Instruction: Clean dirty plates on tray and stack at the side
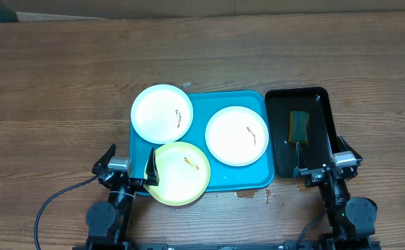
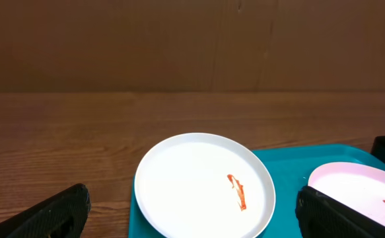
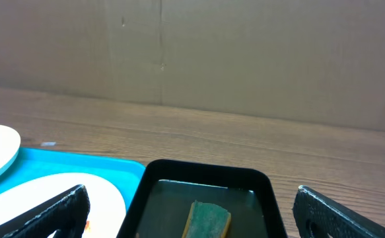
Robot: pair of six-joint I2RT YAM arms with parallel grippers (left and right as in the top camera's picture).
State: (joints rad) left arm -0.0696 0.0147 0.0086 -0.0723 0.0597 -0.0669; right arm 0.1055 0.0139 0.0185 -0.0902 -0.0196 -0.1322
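On the wooden tabletop [image 1: 63, 83] we see the turquoise tray [image 1: 237, 177] near the middle, with three plates spread over it, none stacked. One white plate [image 1: 162, 113] sits at the tray's far left corner and juts out over the rim onto the wood side. A second white plate [image 1: 237, 135] lies fully inside the tray on its right half. The pale yellow plate [image 1: 180, 173] sits at the near edge and hangs over the rim toward the arms. Each plate carries a small brown-orange smear.

Just beside the tray on the right stands a glossy black tray [image 1: 317, 149] with a green-and-yellow sponge [image 1: 299, 126] lying in it. A few dark spots mark the wood by the turquoise tray's near right corner.

We find the left pincer [image 1: 128, 165] spread wide and holding nothing. Its inner finger shows against the yellow plate's left edge, but it is well above the plate and they do not touch. The right pincer [image 1: 321, 154] is likewise wide apart and empty, poised at the black tray's near end.
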